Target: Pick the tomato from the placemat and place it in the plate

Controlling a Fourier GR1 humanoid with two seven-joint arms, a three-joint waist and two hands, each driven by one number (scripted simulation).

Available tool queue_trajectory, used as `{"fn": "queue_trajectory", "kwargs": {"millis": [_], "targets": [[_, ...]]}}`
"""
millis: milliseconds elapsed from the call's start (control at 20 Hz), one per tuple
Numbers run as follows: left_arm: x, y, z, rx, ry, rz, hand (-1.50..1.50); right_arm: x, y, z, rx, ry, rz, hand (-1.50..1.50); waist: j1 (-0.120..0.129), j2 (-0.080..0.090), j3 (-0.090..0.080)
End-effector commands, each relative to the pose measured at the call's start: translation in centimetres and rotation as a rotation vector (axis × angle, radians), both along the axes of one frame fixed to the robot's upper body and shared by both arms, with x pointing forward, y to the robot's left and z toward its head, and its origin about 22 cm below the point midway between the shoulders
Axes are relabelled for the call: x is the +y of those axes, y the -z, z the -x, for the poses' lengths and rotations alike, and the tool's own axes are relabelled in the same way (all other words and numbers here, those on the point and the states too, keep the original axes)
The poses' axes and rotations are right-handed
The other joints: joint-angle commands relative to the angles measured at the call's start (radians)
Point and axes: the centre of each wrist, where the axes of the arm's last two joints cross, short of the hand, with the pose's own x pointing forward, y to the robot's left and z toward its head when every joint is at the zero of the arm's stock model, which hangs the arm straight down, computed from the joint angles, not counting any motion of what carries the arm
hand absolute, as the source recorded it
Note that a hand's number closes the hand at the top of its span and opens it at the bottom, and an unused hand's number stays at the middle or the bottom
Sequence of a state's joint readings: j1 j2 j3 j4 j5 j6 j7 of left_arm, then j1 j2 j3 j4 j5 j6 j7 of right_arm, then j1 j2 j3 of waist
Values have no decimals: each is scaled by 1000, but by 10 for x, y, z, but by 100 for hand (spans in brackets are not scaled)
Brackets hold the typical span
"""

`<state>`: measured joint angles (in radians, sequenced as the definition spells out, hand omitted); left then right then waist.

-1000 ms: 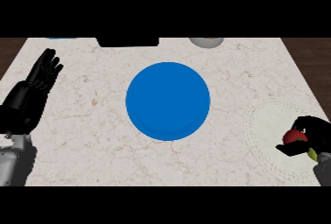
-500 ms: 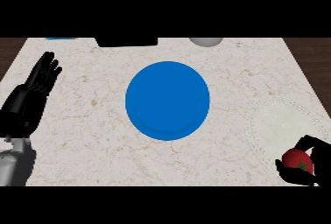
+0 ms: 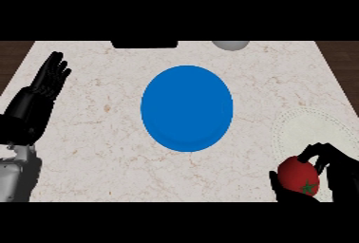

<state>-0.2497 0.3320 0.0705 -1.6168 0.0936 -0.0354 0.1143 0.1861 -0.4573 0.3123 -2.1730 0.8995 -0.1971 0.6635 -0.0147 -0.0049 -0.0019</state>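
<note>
Right hand [image 3: 335,172] curls round the tomato [image 3: 299,176], right of the blue plate [image 3: 186,108], at the placemat's [image 3: 308,128] near edge.

Veined marble counter [image 3: 105,142], glossy blue plate [image 3: 186,108], smooth red tomato [image 3: 298,175], pale woven placemat [image 3: 312,126]

Single head view, looking steeply down onto the marble counter [image 3: 105,156]. Blue plate [image 3: 186,108] sits mid-frame; forearms enter from the lower edge. No second view.

A pale marbled counter [image 3: 105,142] fills the view, with dark wood floor [image 3: 14,50] at its corners.
</note>
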Motion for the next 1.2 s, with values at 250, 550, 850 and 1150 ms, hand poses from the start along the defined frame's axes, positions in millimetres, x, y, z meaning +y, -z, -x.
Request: {"fn": "queue_trajectory", "kwargs": {"millis": [250, 550, 850, 1150], "targets": [[-14, 0, -7, 9, 32, 6, 0, 78, -56, -30, -64, -115, -60, 150, 28, 6, 1], [4, 0, -5, 3, 22, -3, 0, 110, -47, -74, -32, -167, -126, 150, 20, 6, 2], [-11, 6, -2, -8, 23, 3, 0, 148, -24, -150, 33, -144, -184, 150, 42, 12, 2], [-21, 2, -13, -14, 35, 5, 0, 168, 20, -188, 77, -95, -113, 150, 44, 12, 2]]}}
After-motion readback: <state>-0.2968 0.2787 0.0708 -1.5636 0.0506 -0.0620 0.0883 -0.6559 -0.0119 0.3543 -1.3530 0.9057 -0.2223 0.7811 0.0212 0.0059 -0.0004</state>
